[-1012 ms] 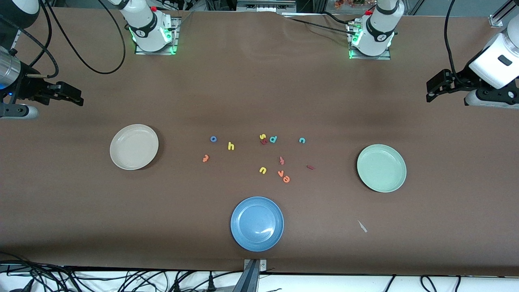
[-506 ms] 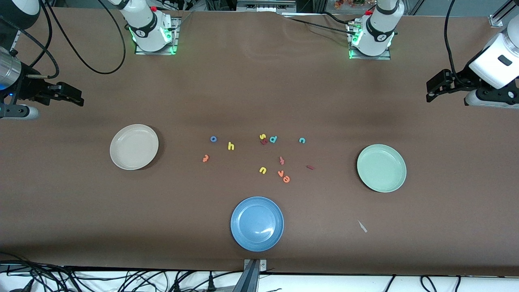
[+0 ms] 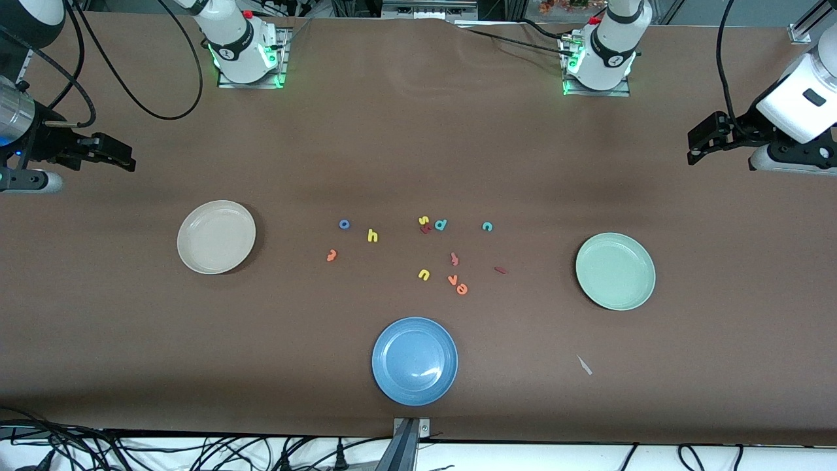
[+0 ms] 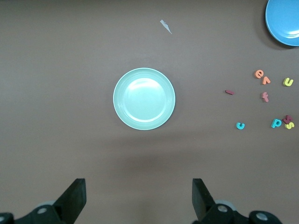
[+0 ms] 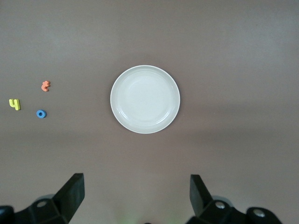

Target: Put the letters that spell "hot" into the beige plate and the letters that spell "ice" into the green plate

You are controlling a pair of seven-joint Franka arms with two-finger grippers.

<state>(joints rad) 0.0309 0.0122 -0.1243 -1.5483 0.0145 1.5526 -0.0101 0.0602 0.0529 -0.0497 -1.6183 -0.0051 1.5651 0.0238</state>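
Note:
The beige plate (image 3: 216, 237) (image 5: 145, 99) lies toward the right arm's end of the table, the green plate (image 3: 614, 271) (image 4: 144, 99) toward the left arm's end. Between them lie the blue "o" (image 3: 344, 224), yellow "h" (image 3: 372, 235), orange "t" (image 3: 331, 255), teal "c" (image 3: 487, 226), dark red "i" (image 3: 501, 269) and orange "e" (image 3: 462, 288). My right gripper (image 3: 121, 159) (image 5: 135, 193) hangs open over bare table near the beige plate. My left gripper (image 3: 700, 147) (image 4: 138, 196) hangs open over bare table near the green plate. Both hold nothing.
A blue plate (image 3: 414, 361) sits nearest the front camera. Other letters lie among the task's: yellow "s" (image 3: 423, 220), teal "d" (image 3: 441, 225), yellow "u" (image 3: 424, 275), orange "v" (image 3: 452, 280). A small pale scrap (image 3: 584, 365) lies beside the green plate.

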